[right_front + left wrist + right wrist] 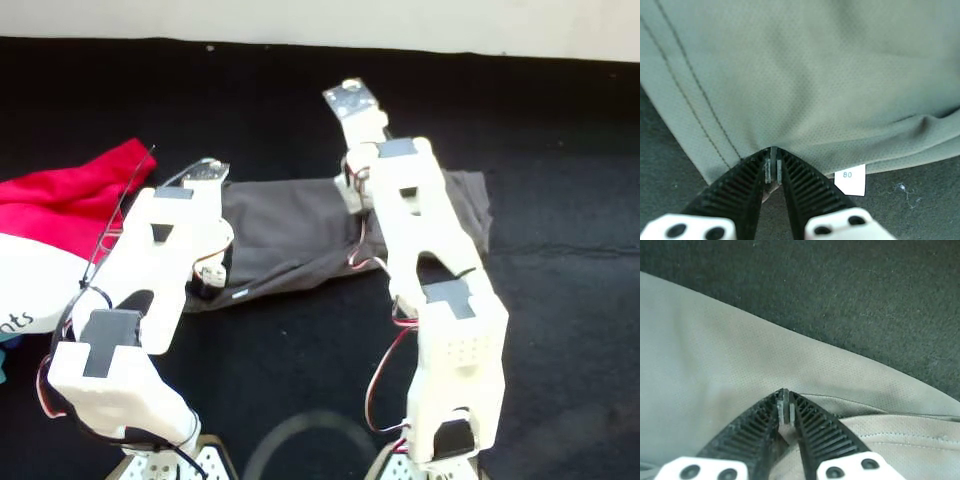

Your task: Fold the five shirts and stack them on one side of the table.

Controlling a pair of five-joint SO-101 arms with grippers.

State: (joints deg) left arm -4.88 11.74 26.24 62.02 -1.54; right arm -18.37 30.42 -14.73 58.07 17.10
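Left hand [773,165] and right hand [786,407] each clamp an edge of the grey shirt [290,235].

The high camera sat fixed above and behind the two arm bases. It looked down and forward across the black cloth-covered table [560,300] toward the pale far wall [400,20], far enough off to take in nearly all of the left arm [160,260] and the right arm [430,220]. Each wrist camera rode just behind its own gripper, the left gripper [773,162] and the right gripper [786,402], and faced out along the black ribbed fingers [740,185]. Both sat very near the grey knit shirt [815,75], close enough to show its weave. All three views shared that shirt. The high and left wrist views also shared its small white tag [850,180].
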